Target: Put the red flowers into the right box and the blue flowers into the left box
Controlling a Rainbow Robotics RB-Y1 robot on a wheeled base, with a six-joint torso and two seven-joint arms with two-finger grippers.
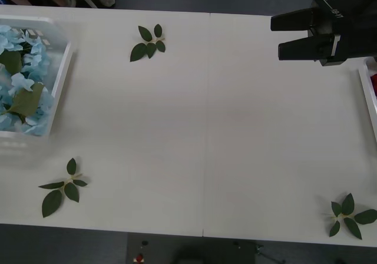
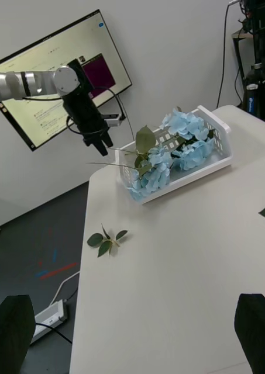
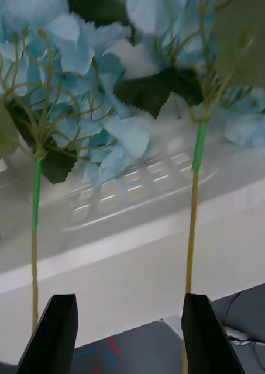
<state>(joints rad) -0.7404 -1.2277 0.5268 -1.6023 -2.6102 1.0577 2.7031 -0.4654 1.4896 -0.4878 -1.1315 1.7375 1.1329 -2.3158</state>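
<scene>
1. While the blue flowers point(image 1: 22, 81) already lie heaped in the left box point(image 1: 61, 75) at the table's far left edge, no loose bloom shows anywhere on the white table point(image 1: 206, 134); this looks like the closing step of the sorting.
2. Seen from the right wrist, the left gripper point(image 2: 99, 142) hangs in the air just left of that box; its own wrist view shows its black fingers point(image 3: 57, 327) half open with nothing between them, looking over the rim at pale blue clusters point(image 3: 79, 64) and their thin stems point(image 3: 193, 222).
3. Scattered across the table are three flowerless leaf sprigs: one at the near left point(image 1: 62, 187), one toward the far side left of the middle point(image 1: 148, 42), one at the near right point(image 1: 349, 215). None of them belongs in a box.
4. Farther right, the right gripper point(image 1: 280, 37) hovers above the table's far right part, its black fingers parted and empty.
5. At the extreme right edge stands the right box point(image 1: 370, 93), a sliver of rim with a hint of red inside, probably the red flowers point(image 1: 373, 82).
6. My judgement: both colours seem stowed, so the next move calls for drawing both arms back, taking care that the left one snags no stem.
</scene>
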